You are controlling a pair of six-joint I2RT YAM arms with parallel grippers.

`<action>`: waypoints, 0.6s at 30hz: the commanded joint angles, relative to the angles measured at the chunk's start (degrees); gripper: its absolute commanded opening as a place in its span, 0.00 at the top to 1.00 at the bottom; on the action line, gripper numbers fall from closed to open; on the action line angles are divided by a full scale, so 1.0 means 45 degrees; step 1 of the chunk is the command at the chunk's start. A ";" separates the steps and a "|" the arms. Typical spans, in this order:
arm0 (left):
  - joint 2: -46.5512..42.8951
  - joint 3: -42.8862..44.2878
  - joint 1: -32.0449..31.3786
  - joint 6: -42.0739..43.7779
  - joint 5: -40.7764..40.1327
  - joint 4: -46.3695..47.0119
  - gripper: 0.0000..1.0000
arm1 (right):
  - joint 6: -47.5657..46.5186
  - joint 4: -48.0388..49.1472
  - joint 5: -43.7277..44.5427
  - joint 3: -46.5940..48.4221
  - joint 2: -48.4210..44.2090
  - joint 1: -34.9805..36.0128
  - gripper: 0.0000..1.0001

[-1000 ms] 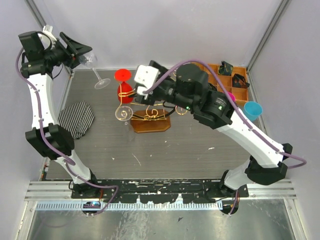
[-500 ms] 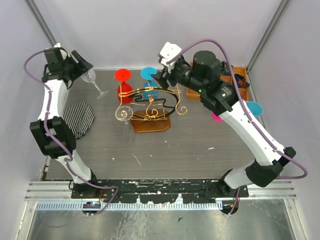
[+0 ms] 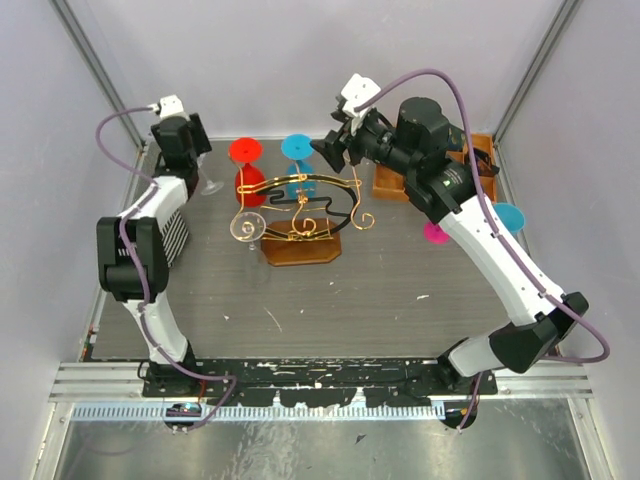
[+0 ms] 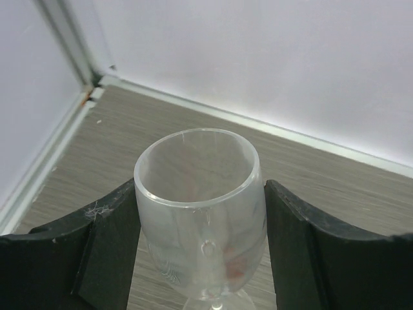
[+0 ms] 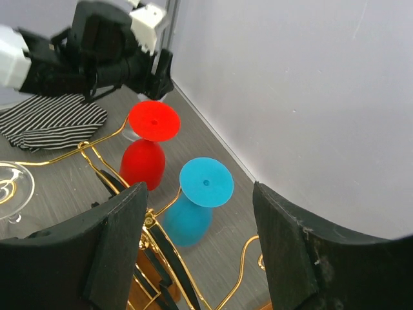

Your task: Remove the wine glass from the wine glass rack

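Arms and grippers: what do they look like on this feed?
The left arm and right arm are white shells with black joints, each trailed by a purple cable. A white block tops each wrist. The fingers are broad, matte black plates.

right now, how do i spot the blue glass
Find the gold wire wine glass rack mid-table. At its far side two coloured glasses hang foot-up. The blue wine glass hangs right of the red wine glass.
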 commanded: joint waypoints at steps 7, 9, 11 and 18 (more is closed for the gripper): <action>0.2067 -0.2323 -0.0146 0.2807 -0.3586 0.9072 0.44 | 0.1236 0.1594 -0.1066 -0.0059 0.0650 -0.0550 0.29; 0.2478 -0.2639 -0.0187 0.3340 -0.3643 1.0700 0.46 | 0.1375 0.1656 -0.1148 -0.0055 0.0773 -0.0582 0.29; 0.2976 -0.2767 -0.0250 0.3923 -0.3751 1.2188 0.45 | 0.1468 0.1695 -0.1245 -0.0081 0.0835 -0.0628 0.29; 0.3802 -0.2861 -0.0459 0.5050 -0.3764 1.4630 0.45 | 0.1610 0.1795 -0.1336 -0.0133 0.1011 -0.0738 0.29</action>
